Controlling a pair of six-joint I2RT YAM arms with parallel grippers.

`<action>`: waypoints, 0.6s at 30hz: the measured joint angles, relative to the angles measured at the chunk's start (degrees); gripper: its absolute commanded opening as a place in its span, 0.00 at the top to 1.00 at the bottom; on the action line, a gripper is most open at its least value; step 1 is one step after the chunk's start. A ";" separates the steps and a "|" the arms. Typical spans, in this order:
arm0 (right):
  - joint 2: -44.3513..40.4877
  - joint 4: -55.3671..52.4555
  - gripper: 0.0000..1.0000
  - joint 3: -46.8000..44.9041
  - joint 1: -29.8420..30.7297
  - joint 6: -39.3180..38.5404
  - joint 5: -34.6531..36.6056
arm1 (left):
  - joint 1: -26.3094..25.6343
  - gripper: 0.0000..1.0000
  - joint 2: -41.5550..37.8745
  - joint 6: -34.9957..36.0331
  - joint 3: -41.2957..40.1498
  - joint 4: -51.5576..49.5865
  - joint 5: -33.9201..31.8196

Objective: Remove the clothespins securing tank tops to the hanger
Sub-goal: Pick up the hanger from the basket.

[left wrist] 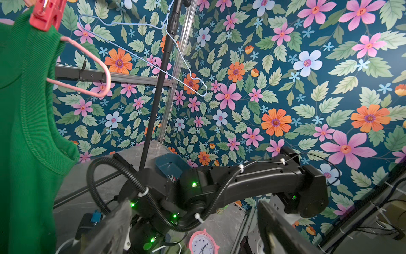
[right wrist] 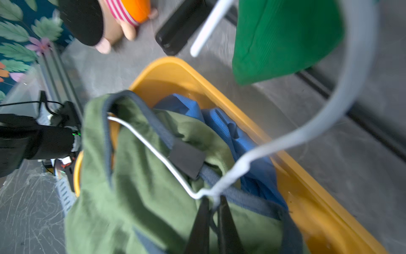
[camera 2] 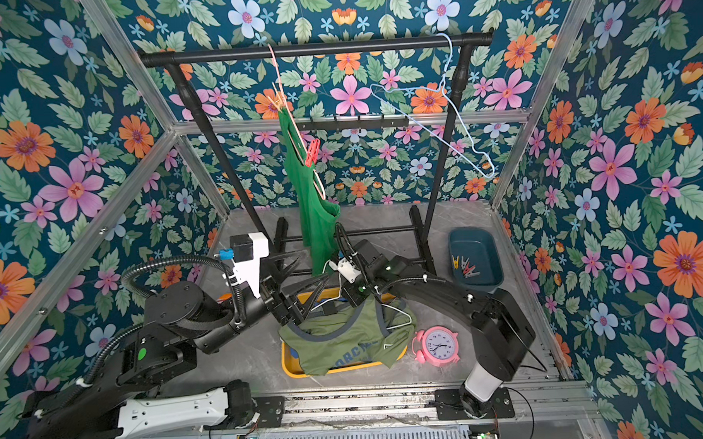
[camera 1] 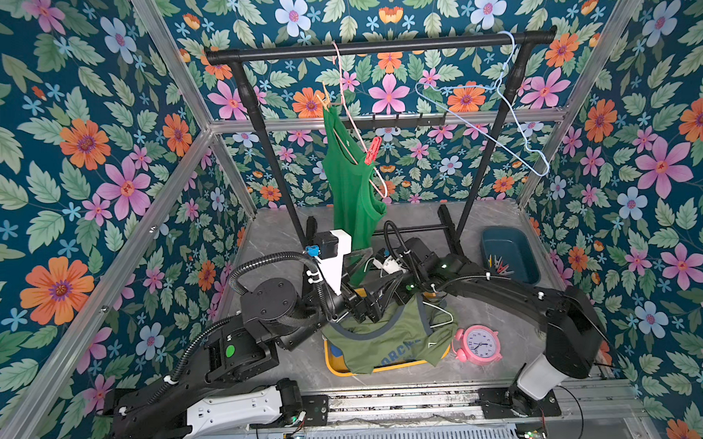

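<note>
A bright green tank top (camera 1: 351, 196) hangs from a pink hanger (camera 1: 343, 80) on the black rail. A red clothespin (camera 1: 373, 149) (left wrist: 46, 15) clips one strap and a peach clothespin (camera 1: 326, 98) the other. An olive tank top (camera 1: 386, 336) and a blue one (right wrist: 230, 132) lie in the yellow basket (right wrist: 175, 72). My right gripper (right wrist: 214, 203) is shut on the neck of a white wire hanger (right wrist: 153, 151) lying in the olive top. Beside the green top's hem, my left gripper (left wrist: 195, 228) stands wide open and holds nothing.
A teal bin (camera 1: 515, 239) at the back right holds several loose clothespins (camera 1: 500, 265). An empty pale blue hanger (camera 1: 499, 115) hangs at the rail's right end. A pink alarm clock (camera 1: 481, 344) stands right of the basket. A plush toy (right wrist: 123, 19) lies near the rack's foot.
</note>
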 measured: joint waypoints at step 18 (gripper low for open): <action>-17.88 6.14 1.00 -7.10 -0.11 -0.24 7.43 | 0.00 0.09 -3.19 -8.90 -3.19 -2.64 -27.08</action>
